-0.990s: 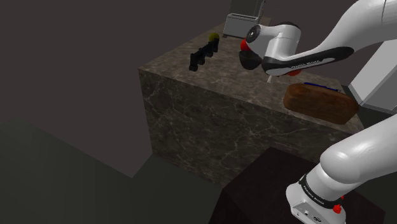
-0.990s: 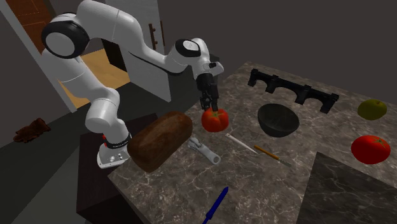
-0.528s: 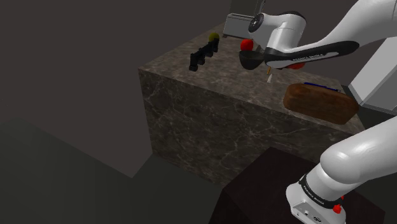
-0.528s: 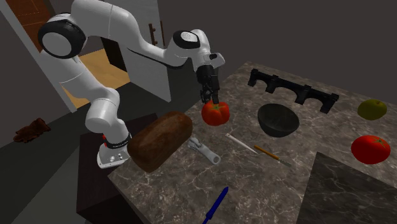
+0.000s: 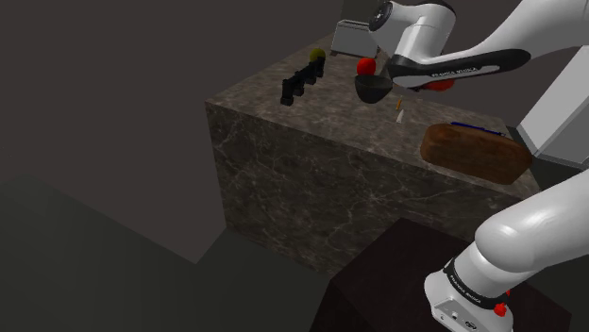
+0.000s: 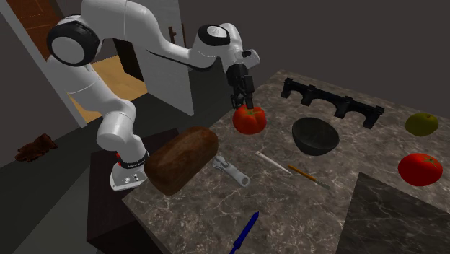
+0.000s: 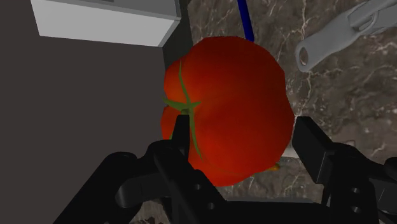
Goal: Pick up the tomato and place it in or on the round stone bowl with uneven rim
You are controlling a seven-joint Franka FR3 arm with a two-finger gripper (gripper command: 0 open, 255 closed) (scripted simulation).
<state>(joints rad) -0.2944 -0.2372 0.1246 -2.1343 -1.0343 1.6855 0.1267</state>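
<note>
A red tomato (image 6: 249, 120) with a green stem hangs above the marbled counter (image 6: 303, 209), clasped at its top by my black gripper (image 6: 241, 101). In the wrist view the tomato (image 7: 226, 108) sits between the two fingers (image 7: 184, 137), and the gripper (image 7: 248, 143) is shut on it. The dark round bowl (image 6: 315, 135) stands on the counter a short way toward the second exterior view's right of the tomato. In the shoulder view the bowl (image 5: 373, 88) lies just below the white hand, and a sliver of the held tomato (image 5: 436, 83) shows behind the arm.
A second tomato (image 6: 420, 168) and a yellow-green fruit (image 6: 421, 124) lie at the far right. Behind the bowl is a black rack (image 6: 332, 103). A bread loaf (image 6: 182, 159), a metal tool (image 6: 232, 170), a pencil (image 6: 303, 173) and a blue pen (image 6: 245, 232) lie on the counter.
The gripper has risen with the tomato, lifting it off the counter and carrying it slightly toward the bowl. Nothing else moved.
</note>
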